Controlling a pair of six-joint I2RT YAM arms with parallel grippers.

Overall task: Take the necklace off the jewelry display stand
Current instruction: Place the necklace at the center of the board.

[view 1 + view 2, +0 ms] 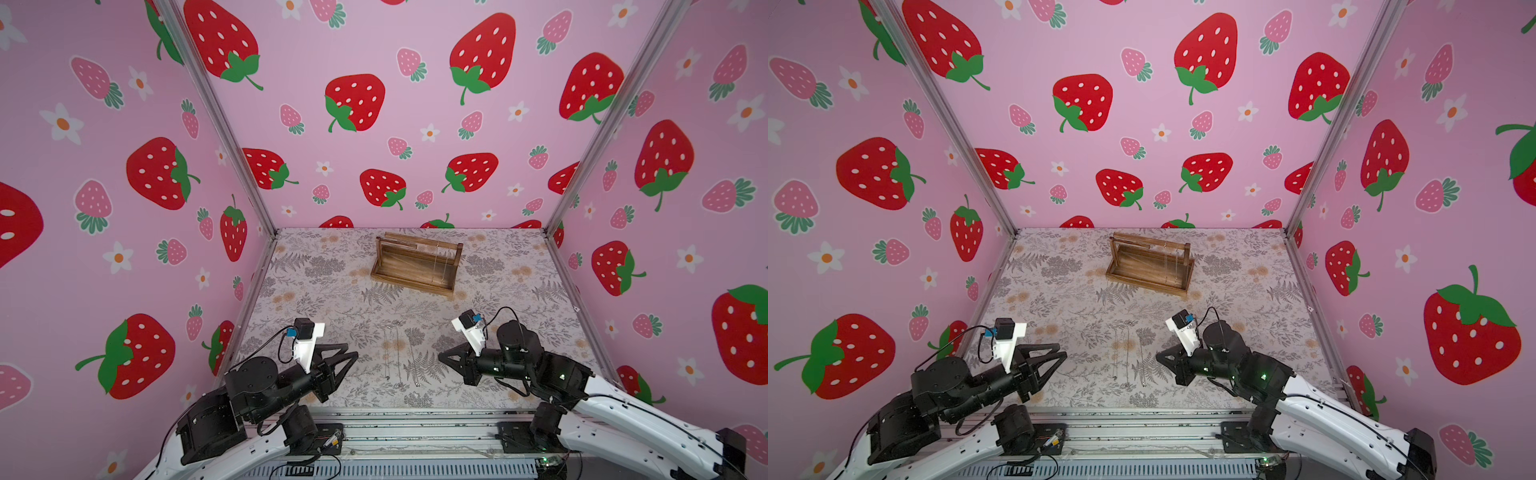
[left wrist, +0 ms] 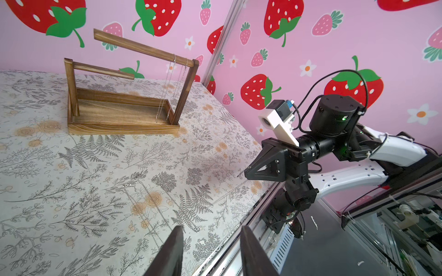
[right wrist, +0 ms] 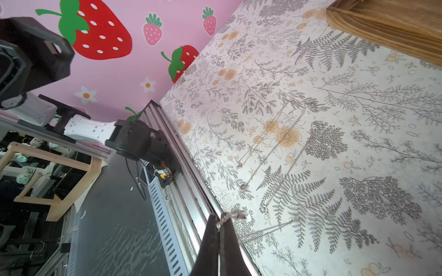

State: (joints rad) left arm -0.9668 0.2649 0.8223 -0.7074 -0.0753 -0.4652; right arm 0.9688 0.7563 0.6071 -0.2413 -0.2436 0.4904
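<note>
I see the jewelry display stand [image 1: 415, 266] at the far side of the mat [image 1: 332, 299], with thin chains [image 2: 166, 89] draped over its top bar by one end post. Well in front of the stand, my right gripper [image 3: 219, 222] is closed, a necklace [image 3: 233, 214] pinched at its tips. My left gripper [image 2: 211, 229] has its jaws apart. More necklaces [image 1: 388, 353] lie flat in front of the stand, between the two grippers.

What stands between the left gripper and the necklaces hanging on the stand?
Nothing upright. From the left gripper to the hanging necklaces on the jewelry display stand there is only open table, with loose necklaces lying flat on it.
</note>
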